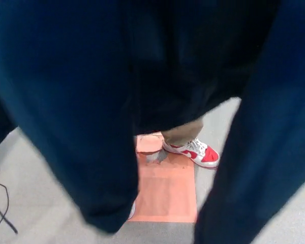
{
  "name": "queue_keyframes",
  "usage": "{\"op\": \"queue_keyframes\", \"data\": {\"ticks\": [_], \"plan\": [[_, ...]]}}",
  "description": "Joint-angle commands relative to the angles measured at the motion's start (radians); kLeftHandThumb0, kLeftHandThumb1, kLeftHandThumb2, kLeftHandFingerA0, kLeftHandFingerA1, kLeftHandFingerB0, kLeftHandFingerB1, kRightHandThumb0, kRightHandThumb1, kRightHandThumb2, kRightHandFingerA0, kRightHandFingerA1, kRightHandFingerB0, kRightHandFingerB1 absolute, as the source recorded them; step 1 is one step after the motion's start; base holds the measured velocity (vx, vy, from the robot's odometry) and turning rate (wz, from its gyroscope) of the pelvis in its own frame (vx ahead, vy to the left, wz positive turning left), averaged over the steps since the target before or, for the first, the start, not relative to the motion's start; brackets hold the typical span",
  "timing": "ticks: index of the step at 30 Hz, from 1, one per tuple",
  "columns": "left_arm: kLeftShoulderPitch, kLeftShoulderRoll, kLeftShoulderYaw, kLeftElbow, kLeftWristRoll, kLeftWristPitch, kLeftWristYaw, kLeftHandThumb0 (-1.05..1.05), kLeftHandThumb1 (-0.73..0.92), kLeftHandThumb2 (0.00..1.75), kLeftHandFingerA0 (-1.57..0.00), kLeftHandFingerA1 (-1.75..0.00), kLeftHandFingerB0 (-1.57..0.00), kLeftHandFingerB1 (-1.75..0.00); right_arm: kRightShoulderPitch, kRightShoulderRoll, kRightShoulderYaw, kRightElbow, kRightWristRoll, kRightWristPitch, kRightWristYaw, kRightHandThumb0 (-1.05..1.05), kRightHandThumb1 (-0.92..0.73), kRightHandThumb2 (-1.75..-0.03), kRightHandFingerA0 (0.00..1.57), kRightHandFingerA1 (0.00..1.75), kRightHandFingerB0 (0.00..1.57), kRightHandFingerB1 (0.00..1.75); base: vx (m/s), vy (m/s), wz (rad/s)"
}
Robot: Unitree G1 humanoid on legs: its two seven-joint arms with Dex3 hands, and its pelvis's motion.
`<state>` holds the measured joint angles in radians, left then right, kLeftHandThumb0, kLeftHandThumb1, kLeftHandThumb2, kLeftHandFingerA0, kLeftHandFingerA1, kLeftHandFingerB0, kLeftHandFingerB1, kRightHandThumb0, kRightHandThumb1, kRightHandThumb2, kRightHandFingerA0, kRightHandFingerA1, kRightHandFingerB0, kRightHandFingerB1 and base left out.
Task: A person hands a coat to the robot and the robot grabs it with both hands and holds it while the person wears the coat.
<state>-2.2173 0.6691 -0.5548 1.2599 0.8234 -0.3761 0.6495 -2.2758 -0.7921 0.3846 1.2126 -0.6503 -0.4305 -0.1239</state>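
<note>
A dark navy coat [66,101] hangs close across the view, hiding both robot hands, so their grasp cannot be told; beyond it, a person's red-and-white sneaker [193,151] stands by an orange floor mat [168,193], dressing seemingly under way.

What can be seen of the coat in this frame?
The coat is dark navy, of smooth woven-looking cloth, hanging close before the camera and filling most of the view. Two long panels drop left and right, with a darker inner fold between. It hides most of the person; a trouser leg and a sneaker show. No robot hand is visible.
</note>
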Motion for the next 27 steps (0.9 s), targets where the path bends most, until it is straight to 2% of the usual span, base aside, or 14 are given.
{"op": "queue_keyframes", "data": {"ticks": [1,8,10,11,12,15,16,19,22,23,24,25,26,27], "plan": [[-0.026,0.075,0.011,0.044,0.029,0.054,0.039,-0.38,0.77,0.63,-0.90,-1.75,-0.62,-1.67,-0.026,-0.083,-0.011,0.037,-0.039,0.057,-0.061,-0.36,-0.81,-0.70,1.00,1.75,0.81,1.59,0.00,0.000,0.00],[-0.042,0.071,0.014,0.049,0.043,0.051,0.046,-0.38,0.74,0.62,-0.90,-1.75,-0.62,-1.68,-0.043,-0.076,-0.017,0.043,-0.044,0.071,-0.046,-0.37,-0.82,-0.71,1.02,1.75,0.86,1.59,0.00,0.000,0.00],[-0.045,0.070,0.015,0.050,0.047,0.053,0.054,-0.39,0.74,0.62,-0.90,-1.75,-0.64,-1.67,-0.048,-0.076,-0.017,0.044,-0.048,0.074,-0.050,-0.37,-0.84,-0.66,1.02,1.75,0.81,1.57,0.00,0.000,0.00],[-0.045,0.070,0.016,0.050,0.048,0.053,0.055,-0.40,0.75,0.62,-0.90,-1.75,-0.64,-1.68,-0.047,-0.076,-0.018,0.045,-0.049,0.070,-0.052,-0.37,-0.84,-0.66,1.02,1.75,0.82,1.55,0.00,0.000,0.00],[-0.043,0.068,0.016,0.050,0.049,0.054,0.052,-0.40,0.76,0.63,-0.90,-1.75,-0.63,-1.67,-0.045,-0.077,-0.019,0.044,-0.050,0.066,-0.051,-0.37,-0.84,-0.65,1.01,1.75,0.85,1.42,0.00,0.000,0.00],[-0.041,0.068,0.008,0.050,0.059,0.056,0.055,-0.39,0.76,0.63,-0.90,-1.75,-0.65,-1.65,-0.043,-0.081,-0.019,0.044,-0.054,0.063,-0.048,-0.37,-0.83,-0.65,1.00,1.75,0.83,1.44,0.00,0.000,0.00],[-0.035,0.067,0.014,0.049,0.051,0.048,0.051,-0.39,0.76,0.63,-0.89,-1.75,-0.64,-1.66,-0.040,-0.081,-0.019,0.042,-0.054,0.069,-0.041,-0.38,-0.84,-0.65,1.01,1.75,0.82,1.54,0.00,0.000,0.00],[-0.032,0.063,0.017,0.049,0.050,0.053,0.047,-0.39,0.76,0.63,-0.90,-1.75,-0.64,-1.66,-0.039,-0.083,-0.020,0.041,-0.057,0.063,-0.039,-0.37,-0.84,-0.66,1.01,1.75,0.82,1.53,0.00,0.000,0.00],[-0.026,0.062,0.016,0.049,0.053,0.052,0.054,-0.38,0.76,0.63,-0.90,-1.75,-0.64,-1.67,-0.037,-0.081,-0.019,0.042,-0.062,0.065,-0.037,-0.36,-0.84,-0.65,1.00,1.75,0.86,1.35,0.00,0.000,0.00],[-0.024,0.065,0.016,0.049,0.053,0.051,0.051,-0.38,0.75,0.62,-0.91,-1.75,-0.65,-1.65,-0.034,-0.076,-0.020,0.042,-0.061,0.071,-0.038,-0.40,-0.65,-1.03,1.27,1.40,0.91,1.08,0.00,0.000,0.00],[-0.023,0.067,0.017,0.049,0.053,0.048,0.046,-0.38,0.75,0.62,-0.91,-1.75,-0.65,-1.65,-0.031,-0.072,-0.020,0.041,-0.062,0.075,-0.040,-0.40,-0.65,-1.03,1.27,1.40,0.91,1.08,0.00,0.000,0.00],[-0.017,0.067,0.022,0.049,0.047,0.037,0.040,-0.37,0.74,0.62,-0.90,-1.75,-0.64,-1.65,-0.028,-0.073,-0.019,0.042,-0.064,0.072,-0.040,-0.39,-0.71,-0.75,1.12,1.70,0.94,0.97,0.00,0.000,0.00],[-0.015,0.067,0.025,0.048,0.045,0.034,0.039,-0.37,0.75,0.62,-0.89,-1.75,-0.62,-1.65,-0.028,-0.074,-0.017,0.042,-0.066,0.070,-0.042,-0.34,-0.82,-0.69,0.97,1.75,0.78,1.34,0.00,0.000,0.00],[-0.016,0.066,0.025,0.048,0.047,0.036,0.040,-0.37,0.75,0.62,-0.89,-1.75,-0.62,-1.65,-0.029,-0.074,-0.016,0.043,-0.068,0.069,-0.043,-0.34,-0.82,-0.69,0.97,1.75,0.78,1.34,0.00,0.000,0.00]]}}
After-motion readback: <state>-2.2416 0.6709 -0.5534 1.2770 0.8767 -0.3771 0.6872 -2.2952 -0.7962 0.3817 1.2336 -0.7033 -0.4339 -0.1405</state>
